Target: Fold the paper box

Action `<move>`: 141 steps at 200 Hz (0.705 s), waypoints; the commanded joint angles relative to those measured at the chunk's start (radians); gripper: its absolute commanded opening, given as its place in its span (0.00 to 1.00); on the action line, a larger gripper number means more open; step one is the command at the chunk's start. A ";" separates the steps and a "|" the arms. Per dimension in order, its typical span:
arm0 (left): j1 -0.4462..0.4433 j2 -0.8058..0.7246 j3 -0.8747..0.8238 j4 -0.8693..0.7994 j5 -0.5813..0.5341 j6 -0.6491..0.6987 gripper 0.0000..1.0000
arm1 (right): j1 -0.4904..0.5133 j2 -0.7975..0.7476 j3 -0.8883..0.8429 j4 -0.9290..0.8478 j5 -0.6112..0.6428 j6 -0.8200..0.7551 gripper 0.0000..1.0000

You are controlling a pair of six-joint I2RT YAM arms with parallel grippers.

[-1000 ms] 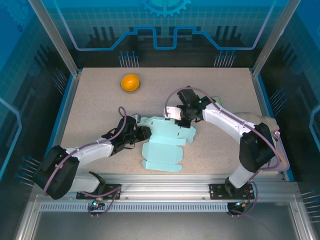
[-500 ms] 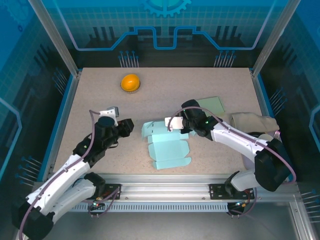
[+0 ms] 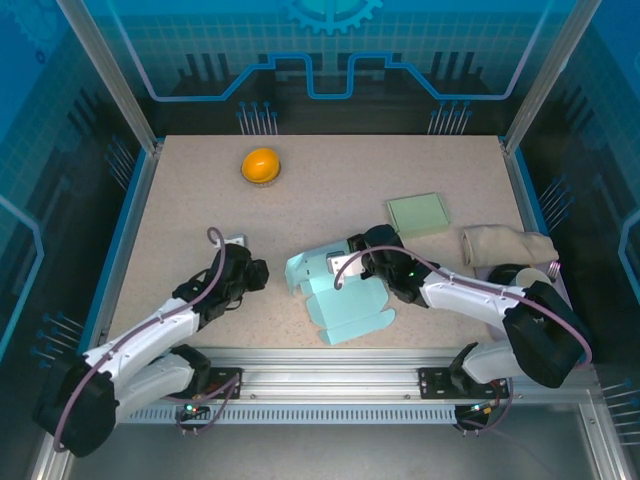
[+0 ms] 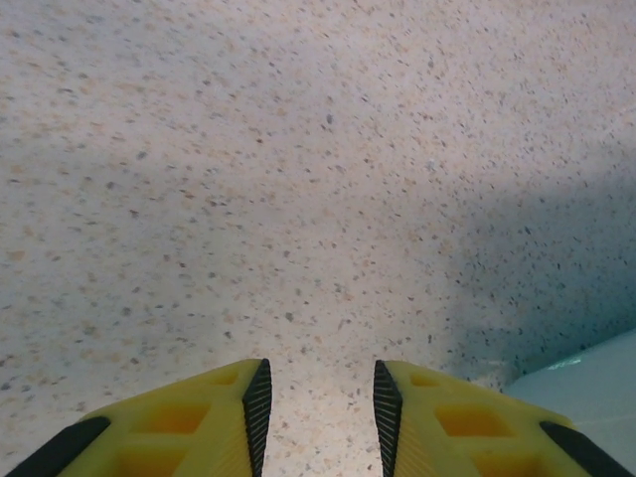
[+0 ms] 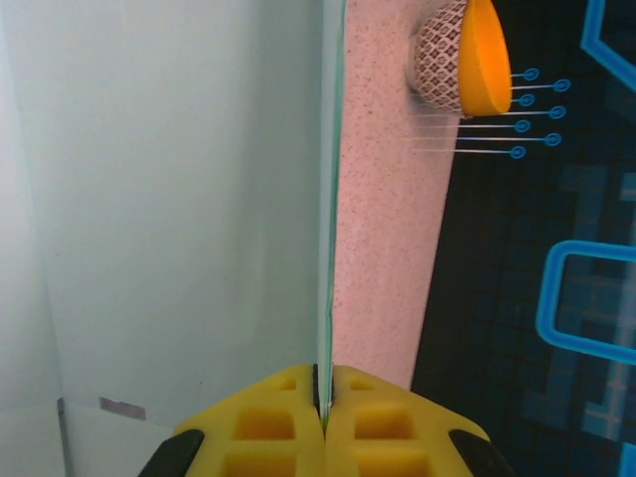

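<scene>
paper box [image 3: 350, 312] shifted nearer, right pincer [image 5: 324, 378] clamped

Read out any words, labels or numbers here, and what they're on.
No readable text anywhere.
The light blue paper box is blank; the small grey strip on it shows nothing legible.
The blue backdrop panel has a gear and circuit lines, no letters.
</scene>
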 commanded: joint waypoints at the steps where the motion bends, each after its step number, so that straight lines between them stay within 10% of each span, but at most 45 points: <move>1: -0.063 0.016 -0.023 0.104 0.016 0.045 0.36 | 0.026 0.011 -0.040 0.163 0.067 -0.051 0.00; 141: -0.122 0.167 0.013 0.254 0.022 0.179 0.37 | 0.028 0.088 -0.051 0.288 0.083 0.004 0.00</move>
